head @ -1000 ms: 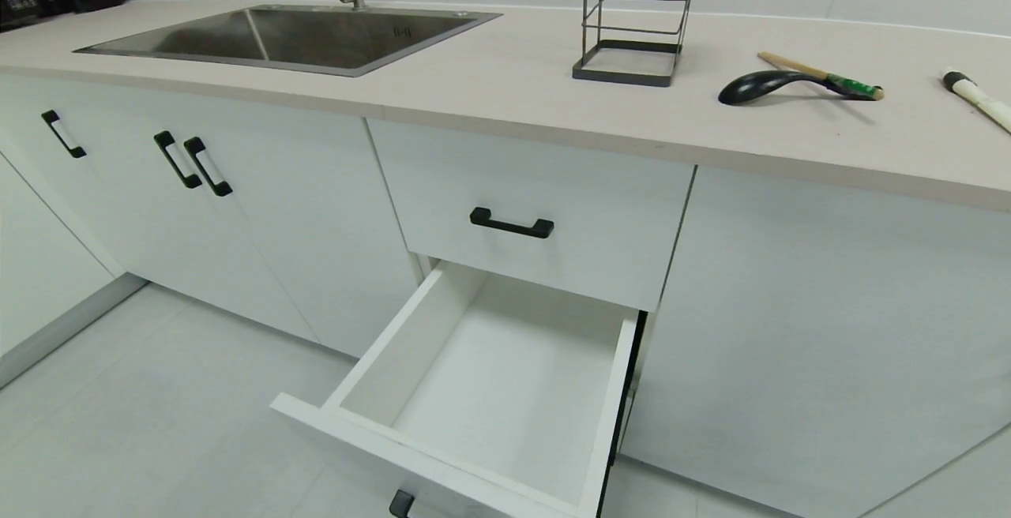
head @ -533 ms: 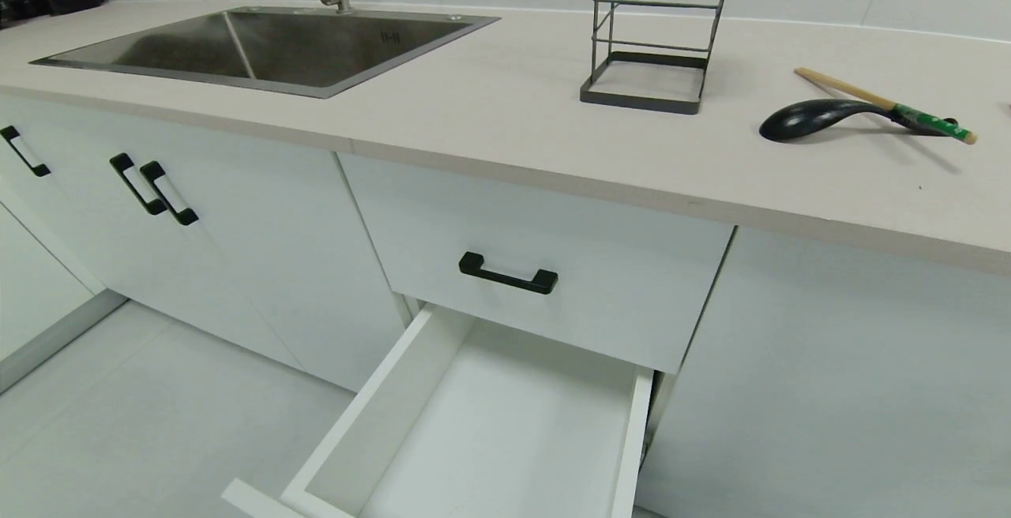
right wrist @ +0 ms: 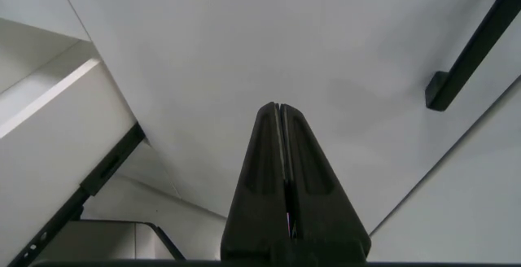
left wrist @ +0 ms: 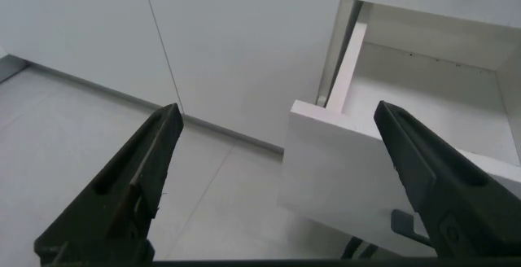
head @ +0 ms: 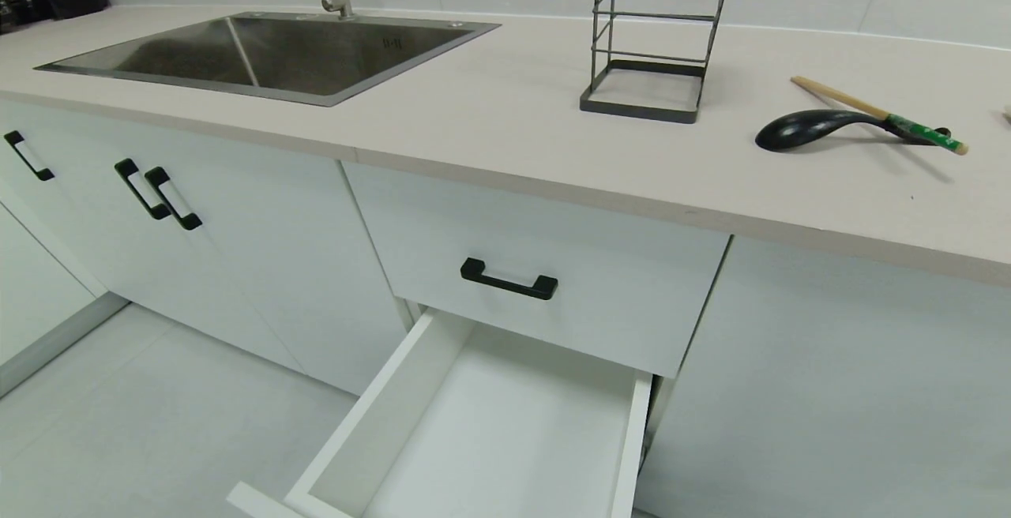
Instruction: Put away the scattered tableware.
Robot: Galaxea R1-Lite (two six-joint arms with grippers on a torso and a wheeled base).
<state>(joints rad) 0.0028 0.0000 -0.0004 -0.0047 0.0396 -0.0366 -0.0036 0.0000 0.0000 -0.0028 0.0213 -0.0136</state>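
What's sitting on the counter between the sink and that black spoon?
In the head view, a wire rack stands on the countertop between the sink and the black spoon.

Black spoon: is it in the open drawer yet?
No, the black spoon lies on the countertop, to the right of the wire rack, not in the open drawer.

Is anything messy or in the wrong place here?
Yes. A black spoon and a wooden chopstick lie loose on the counter, overlapping each other, to the right of the wire rack instead of being stored. Below, the lower drawer stands pulled out, with nothing in the part that shows.
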